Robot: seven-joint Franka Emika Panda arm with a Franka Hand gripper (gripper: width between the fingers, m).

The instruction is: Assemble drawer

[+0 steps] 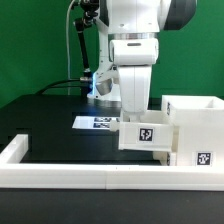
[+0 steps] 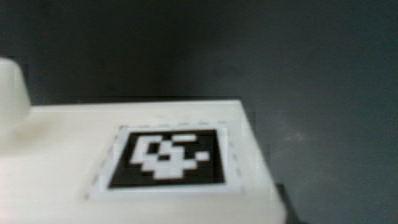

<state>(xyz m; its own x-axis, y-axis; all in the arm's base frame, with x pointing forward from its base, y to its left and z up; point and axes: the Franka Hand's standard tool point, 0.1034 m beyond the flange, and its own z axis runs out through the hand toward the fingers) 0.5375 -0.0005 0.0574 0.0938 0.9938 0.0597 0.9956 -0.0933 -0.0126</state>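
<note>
Hand [image 1: 138, 122] – hidden behind tray [image 1: 145, 135]

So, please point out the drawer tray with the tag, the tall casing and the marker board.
drawer tray [image 1: 147, 135], exterior view, on its tagged front face.
casing [image 1: 203, 125], exterior view, on its front wall.
marker board [image 1: 97, 122], exterior view, on its printed top surface.

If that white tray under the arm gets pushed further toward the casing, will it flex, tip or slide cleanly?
The tray looks like rigid moulded plastic, so it probably won't flex. Its shallow, boxy shape suggests it is light and unlikely to roll. Its smooth faces may slip, and it could catch on the casing if skewed.
</note>
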